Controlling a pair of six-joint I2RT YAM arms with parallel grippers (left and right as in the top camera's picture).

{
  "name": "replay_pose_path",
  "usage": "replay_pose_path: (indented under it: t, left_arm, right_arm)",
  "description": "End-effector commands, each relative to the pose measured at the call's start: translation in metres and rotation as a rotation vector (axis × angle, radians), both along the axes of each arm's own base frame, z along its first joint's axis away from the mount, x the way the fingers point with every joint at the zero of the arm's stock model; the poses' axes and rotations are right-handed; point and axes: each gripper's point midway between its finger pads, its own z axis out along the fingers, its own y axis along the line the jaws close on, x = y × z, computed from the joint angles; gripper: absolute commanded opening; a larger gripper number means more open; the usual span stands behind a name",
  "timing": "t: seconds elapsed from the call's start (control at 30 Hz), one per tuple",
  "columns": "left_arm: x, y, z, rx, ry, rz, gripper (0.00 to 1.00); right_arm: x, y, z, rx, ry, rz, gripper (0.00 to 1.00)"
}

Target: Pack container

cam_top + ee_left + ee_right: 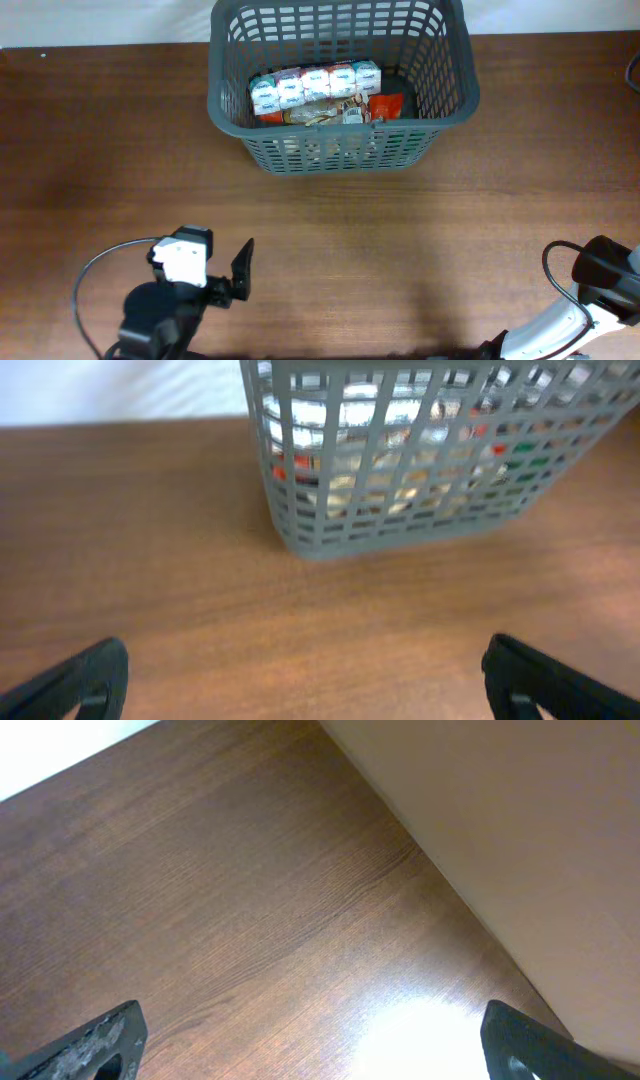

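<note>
Both grippers stood fully open and empty: left gripper (pixel 310 690) at the front left of the table (pixel 400 230), right gripper (pixel 310 1045) at its front right corner. The container (pixel 340 150) sat at the far centre, packets (pixel 315 88) inside. Any further item should be lowered clear of its rim before release.

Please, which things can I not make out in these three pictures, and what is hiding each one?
- Print on the white-and-blue packets: too small in the overhead view; blurred behind the container lattice in the left wrist view.
- Anything beneath those packets: covered by them, overhead view.
- The container's far rim: cut off by the overhead top edge.
- The right arm: partly cut off by the overhead bottom and right edges.
</note>
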Motion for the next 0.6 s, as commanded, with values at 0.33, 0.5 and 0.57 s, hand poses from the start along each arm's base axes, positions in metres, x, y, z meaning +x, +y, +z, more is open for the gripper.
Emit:
replay_pose_path:
  t: [0.33,0.5,0.57]
  left_arm:
    - [0.027,0.014,-0.006,0.158,-0.287,-0.029,0.99]
    - [0.022,0.031,-0.013,0.169,-0.308,0.043,0.99]
    - [0.021,0.034,-0.016,0.171,-0.316,0.056,0.99]
  right_arm:
    - [0.000,0.000,-0.002,0.010,0.003,-0.004,0.99]
    - [0.000,0.000,-0.002,0.010,0.003,-0.004,0.99]
    - [0.000,0.000,-0.002,0.010,0.003,-0.004,0.99]
